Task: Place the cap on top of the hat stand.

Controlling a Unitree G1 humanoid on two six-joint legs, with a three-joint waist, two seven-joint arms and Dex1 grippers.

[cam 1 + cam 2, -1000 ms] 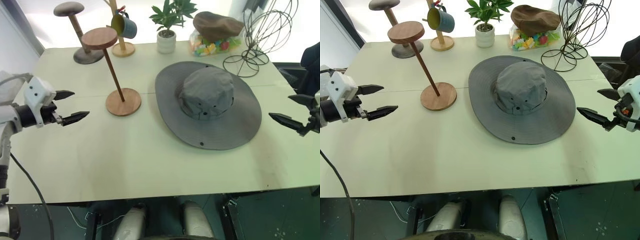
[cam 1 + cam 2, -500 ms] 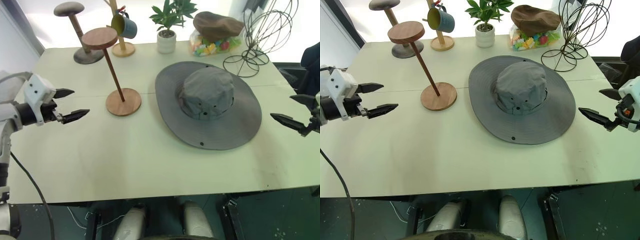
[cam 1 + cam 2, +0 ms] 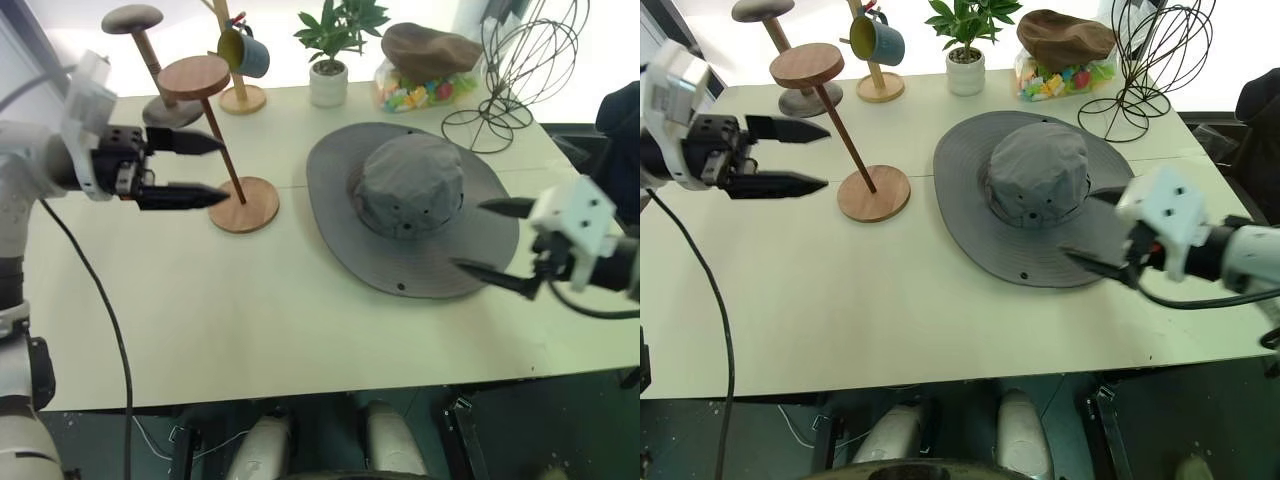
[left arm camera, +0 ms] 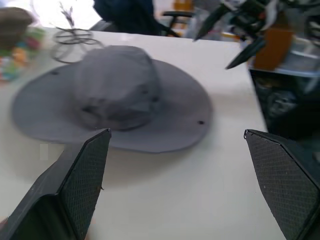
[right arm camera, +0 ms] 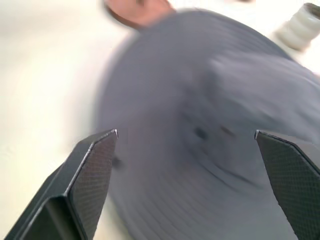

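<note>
Grey wide-brimmed cap [image 3: 412, 205], eyeleted crown

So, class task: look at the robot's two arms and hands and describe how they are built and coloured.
Each hand, left hand and right hand, has two slim black pointed fingers with finely textured inner pads. Behind them sits a black body and a boxy white wrist housing. The forearms are light grey, and a thin black cable trails from the left arm.

A: Strong white glare floods in beyond the table's [image 3: 300, 330] far edge, washing out the background; the tabletop reads bright and even.

B: And the cap [image 5: 210, 125] ahead of the right gripper [image 5: 197, 187] smears with motion blur; its near fingers [image 5: 85, 180] stay crisp.
</note>
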